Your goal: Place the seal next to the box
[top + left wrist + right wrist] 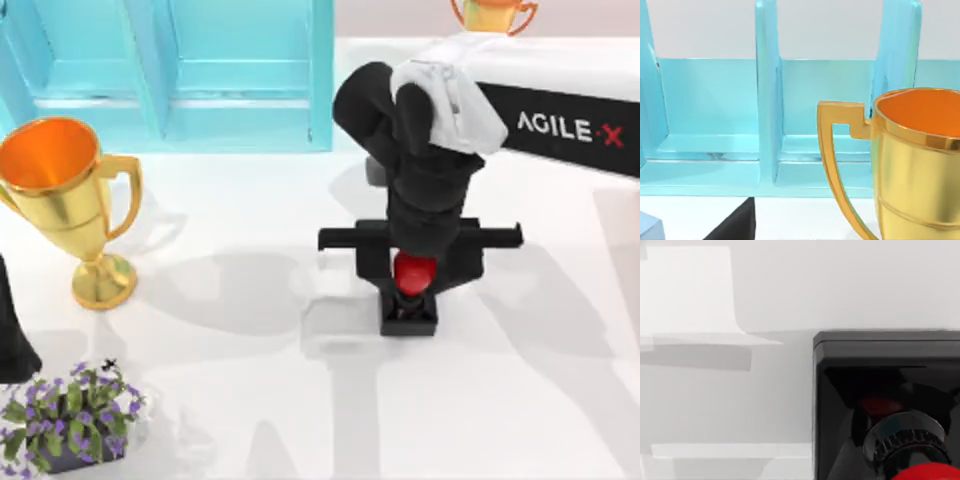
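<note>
The seal (pixel 409 314) has a glossy red knob on a black square base and stands on the white table right of centre. My right gripper (pixel 414 268) reaches down from the back right and is open around the red knob. The right wrist view shows the seal's black base (pixel 880 370) up close. Flat patches of light and shadow lie on the table just left of the seal and show in that wrist view. My left arm (pixel 10 335) is parked at the left edge.
A large gold trophy (pixel 60 190) stands at the left, close in the left wrist view (pixel 920 165). A cyan shelf (pixel 170 70) fills the back left. A second trophy (pixel 495 12) stands at the back right. A pot of purple flowers (pixel 65 415) sits front left.
</note>
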